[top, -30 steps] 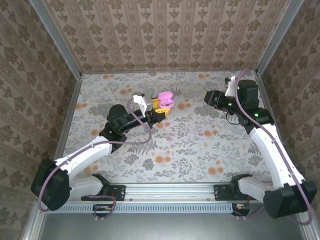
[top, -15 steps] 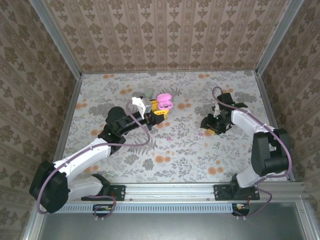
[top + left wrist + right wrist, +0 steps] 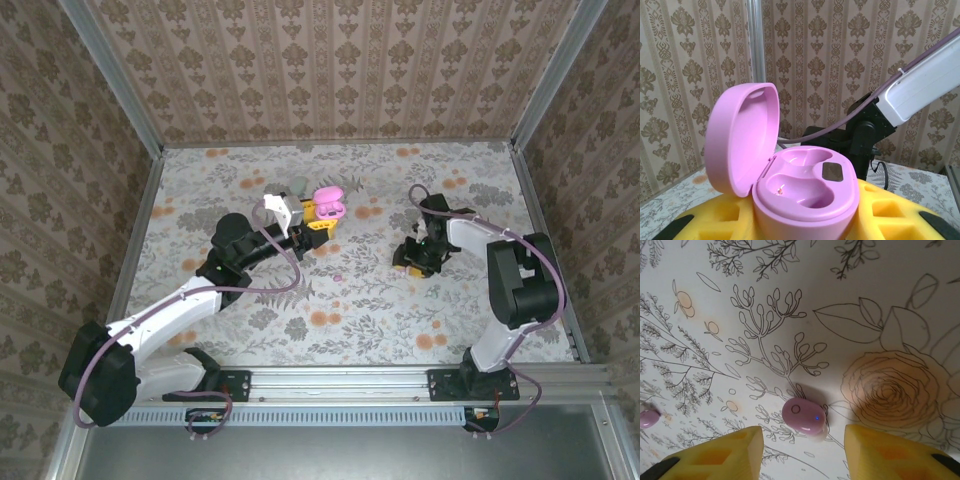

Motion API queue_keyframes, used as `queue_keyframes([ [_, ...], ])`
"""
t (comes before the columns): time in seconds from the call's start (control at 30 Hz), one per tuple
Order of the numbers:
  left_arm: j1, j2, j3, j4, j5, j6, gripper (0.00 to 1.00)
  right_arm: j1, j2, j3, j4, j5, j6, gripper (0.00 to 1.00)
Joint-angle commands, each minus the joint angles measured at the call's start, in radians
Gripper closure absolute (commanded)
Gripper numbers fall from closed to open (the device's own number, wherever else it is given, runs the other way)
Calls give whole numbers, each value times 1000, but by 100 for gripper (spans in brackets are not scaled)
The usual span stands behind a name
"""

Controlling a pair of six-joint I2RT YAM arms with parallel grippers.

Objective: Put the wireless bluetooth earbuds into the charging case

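Pinching is the word for the left gripper (image 3: pixel 318 218): its yellow fingers (image 3: pixel 890 215) close on the base of the pink charging case (image 3: pixel 805 195) and hold it above the worktop (image 3: pixel 380 320), a little left of centre and toward the far edge. The case is upright with its lid (image 3: pixel 740 135) hinged back to the left. Both moulded wells face up and look empty. A second, greyish case (image 3: pixel 298 186) lies just beyond it, nearer the far edge.

Near the middle of the worktop, well apart from both arms, a spare earbud (image 3: pixel 338 277) lies on the floral print.

Further right, about halfway between centre and the right edge, the right gripper (image 3: pixel 411 257) is down at the surface with its jaws spread. In the right wrist view the earbud (image 3: pixel 804 414) sits centred in the gap between the two yellow fingertips (image 3: pixel 720 452), just ahead of their tips and touching neither. Its long axis runs roughly across the gap, from one finger toward the other, dipping slightly on the right. This arm is plainly the nearer one, and a short advance should put the fingers beside it before they close.

The earbud is a small, smooth pink-purple oval, glossy, with a faint ring mark and a tiny blue light. It looks slippery and likely to roll.
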Motion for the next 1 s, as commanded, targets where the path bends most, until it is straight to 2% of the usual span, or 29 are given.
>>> queue_keyframes([
  [0.0,-11,-34,0,10,-12,-1,70,15,16,-1,12,-12,14,52],
  [0.63,-14,-28,9,-1,-9,0,69,82,-48,-35,61,-74,64,54],
  [0.97,-16,-23,21,-20,-7,6,69,62,-115,-37,-23,18,44,56],
])
